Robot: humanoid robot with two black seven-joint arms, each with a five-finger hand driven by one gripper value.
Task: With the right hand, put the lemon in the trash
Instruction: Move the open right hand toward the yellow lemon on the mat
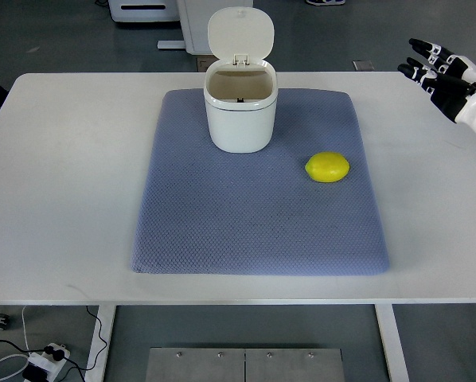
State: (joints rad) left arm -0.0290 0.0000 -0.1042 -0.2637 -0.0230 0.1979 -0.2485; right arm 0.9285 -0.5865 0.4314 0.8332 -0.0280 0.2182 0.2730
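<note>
A yellow lemon [327,167] lies on the right part of a blue-grey mat [222,223]. A small white trash bin [240,107] stands at the mat's far middle with its lid flipped up and its inside showing. My right hand [437,70] hovers over the table's far right corner, well to the right of the lemon, fingers spread and holding nothing. The left arm does not show.
The mat lies on a white table [63,175]. Beyond the far edge stand white furniture bases. A power strip with cables [43,362] sits on the floor at the lower left.
</note>
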